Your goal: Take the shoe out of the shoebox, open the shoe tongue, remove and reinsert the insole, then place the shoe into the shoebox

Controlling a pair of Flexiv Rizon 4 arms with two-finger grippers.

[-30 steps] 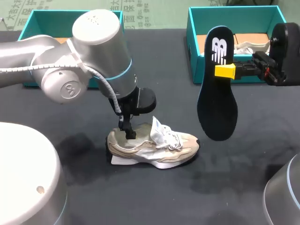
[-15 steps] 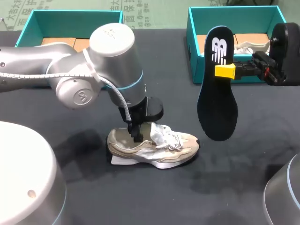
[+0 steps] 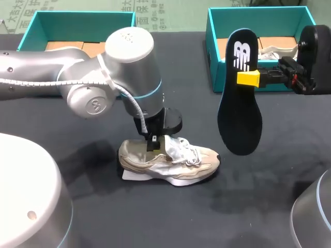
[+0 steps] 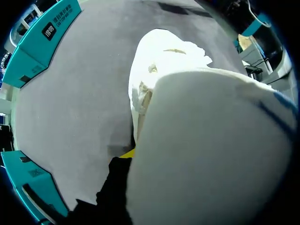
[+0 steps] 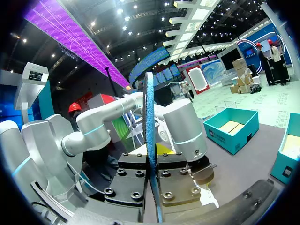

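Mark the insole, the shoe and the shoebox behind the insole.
insole [image 3: 239, 121]: head view, its dark middle.
shoe [image 3: 201, 156]: head view, its toe end.
shoebox [image 3: 214, 51]: head view, its left wall.

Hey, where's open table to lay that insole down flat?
Bare table lies between the shoe and the near edge, and more at the back between the left box and right box. Crowded at the shoe's heel, under the left arm.
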